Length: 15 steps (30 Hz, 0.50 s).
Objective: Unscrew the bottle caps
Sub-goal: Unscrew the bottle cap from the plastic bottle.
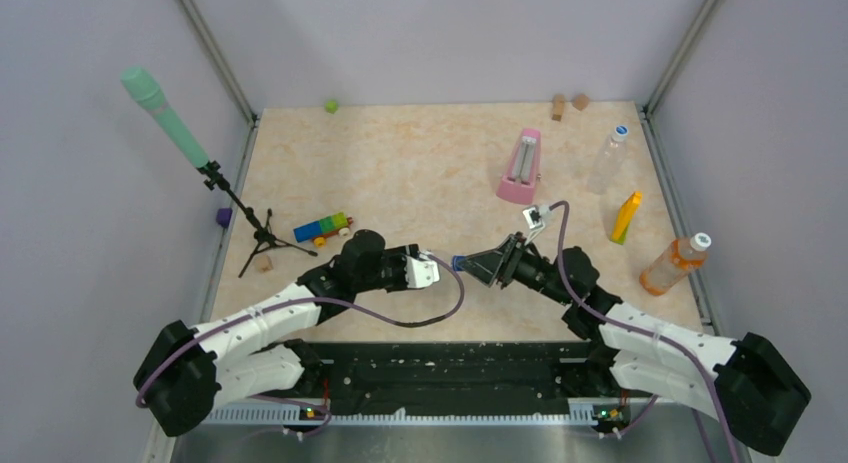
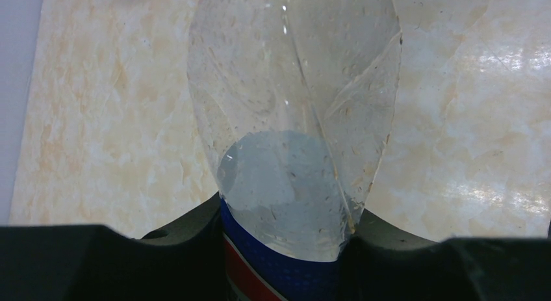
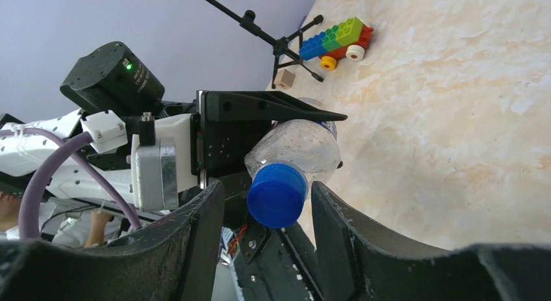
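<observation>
The left hand (image 1: 425, 271) clamps the bottle (image 2: 292, 119) over the counter (image 1: 420, 173), the right hand (image 1: 472, 266) narrowly open around its blue cap (image 3: 276, 196); closing off-centre could slip or twist the bottle loose.

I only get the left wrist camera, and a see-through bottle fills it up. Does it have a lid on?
Observer: Yes, a blue cap is on the bottle.
Operator: Is the other hand grabbing the lid?
Observer: The right gripper has a finger on each side of the cap, with a gap showing, so it is not pinching it.
Operator: Any more bottles?
Observer: Two, far to the right: a tall clear bottle and an orange bottle.
</observation>
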Available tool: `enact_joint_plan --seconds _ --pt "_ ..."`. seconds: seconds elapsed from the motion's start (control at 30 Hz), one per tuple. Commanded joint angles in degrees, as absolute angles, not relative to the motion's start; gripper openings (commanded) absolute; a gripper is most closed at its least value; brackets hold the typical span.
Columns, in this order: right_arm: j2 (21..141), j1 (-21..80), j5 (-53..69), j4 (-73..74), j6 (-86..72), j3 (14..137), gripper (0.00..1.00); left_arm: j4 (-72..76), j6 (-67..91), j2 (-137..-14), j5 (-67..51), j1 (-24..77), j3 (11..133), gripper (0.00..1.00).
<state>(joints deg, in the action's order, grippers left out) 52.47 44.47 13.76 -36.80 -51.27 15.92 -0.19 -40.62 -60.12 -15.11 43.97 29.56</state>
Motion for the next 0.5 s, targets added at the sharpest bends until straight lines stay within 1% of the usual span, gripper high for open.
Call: enact_joint_plan --seconds 0.0,0.13,0.2,0.27,0.33,0.4,0.47 --pt "50.90 44.47 13.60 -37.43 -52.71 17.41 0.51 2.40 -40.37 -58.52 -15.29 43.95 29.86 0.00" --pt "52.18 44.47 16.40 -35.74 -54.05 19.07 0.50 2.20 -40.44 -58.53 -15.46 43.95 30.18 0.00" --pt "52.74 44.47 16.17 -34.63 -54.16 19.53 0.46 2.28 -40.51 -58.58 -15.47 43.96 30.30 0.00" --pt "53.26 44.47 15.92 -34.17 -53.71 19.61 0.35 2.08 -40.55 -58.75 -15.39 43.95 30.46 0.00" --pt "53.33 44.47 15.69 -33.87 -53.37 19.53 0.28 1.91 -40.65 -58.71 -15.32 43.99 30.52 0.00" --pt "53.09 44.47 15.77 -33.93 -52.97 19.27 0.19 1.85 -40.68 -58.63 -15.23 43.95 30.43 0.00" --pt "52.76 44.47 16.43 -34.09 -51.52 19.18 0.06 1.85 -40.69 -58.70 -15.12 43.99 30.34 0.00"
